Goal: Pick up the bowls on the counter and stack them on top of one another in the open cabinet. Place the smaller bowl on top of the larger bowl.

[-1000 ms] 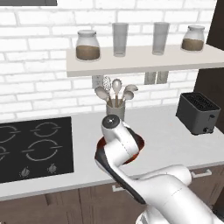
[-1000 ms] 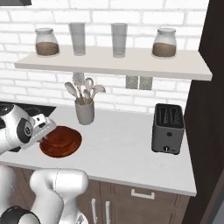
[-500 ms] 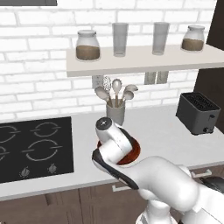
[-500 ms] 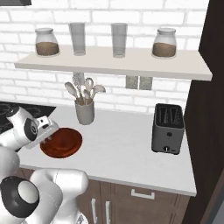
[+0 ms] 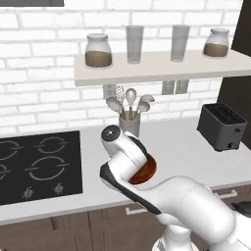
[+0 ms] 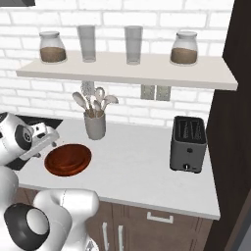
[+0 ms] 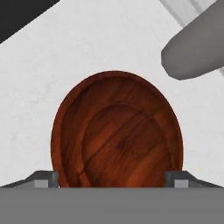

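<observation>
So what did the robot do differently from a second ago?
The gripper has spread its jaws wide, clear of the brown bowl, while the arm drew up and back from it. The bowl now rests flat on the counter, not lifted. The utensil cup, toaster and shelf with its jars look unchanged.

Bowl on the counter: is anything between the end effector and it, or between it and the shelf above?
Nothing visible separates the end effector from the bowl; its open fingers are clear of the rim. The shelf carries jars and glasses, but bare board remains between them.
</observation>
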{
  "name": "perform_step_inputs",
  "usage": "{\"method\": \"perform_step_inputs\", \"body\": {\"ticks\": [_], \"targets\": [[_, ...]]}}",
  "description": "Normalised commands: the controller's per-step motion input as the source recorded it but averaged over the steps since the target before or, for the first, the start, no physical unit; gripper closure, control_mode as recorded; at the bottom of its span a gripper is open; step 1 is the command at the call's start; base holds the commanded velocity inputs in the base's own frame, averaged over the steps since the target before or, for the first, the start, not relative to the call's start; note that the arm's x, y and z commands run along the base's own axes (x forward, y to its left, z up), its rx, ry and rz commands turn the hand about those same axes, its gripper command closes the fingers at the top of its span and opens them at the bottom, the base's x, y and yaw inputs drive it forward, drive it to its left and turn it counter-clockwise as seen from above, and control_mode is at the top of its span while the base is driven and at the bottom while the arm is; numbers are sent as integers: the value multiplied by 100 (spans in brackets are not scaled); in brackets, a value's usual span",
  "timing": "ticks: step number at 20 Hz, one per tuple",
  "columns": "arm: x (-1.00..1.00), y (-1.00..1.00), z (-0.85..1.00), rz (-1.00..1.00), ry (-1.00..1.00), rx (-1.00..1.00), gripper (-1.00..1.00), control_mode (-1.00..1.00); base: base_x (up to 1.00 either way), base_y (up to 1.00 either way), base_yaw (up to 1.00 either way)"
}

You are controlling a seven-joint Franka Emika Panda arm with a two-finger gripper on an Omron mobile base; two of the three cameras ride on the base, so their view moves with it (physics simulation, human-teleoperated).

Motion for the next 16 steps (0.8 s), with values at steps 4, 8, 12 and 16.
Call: {"method": "perform_step_inputs", "body": {"ticks": [4,8,12,16], "targets": [[-19,21,-20,-2,11,2,-100,-100,0,0,0],[8,-2,-64,0,5,0,-100,-100,0,0,0],[17,1,-73,0,2,-6,-100,-100,0,0,0],[1,0,-52,0,0,-6,-100,-100,0,0,0]]}}
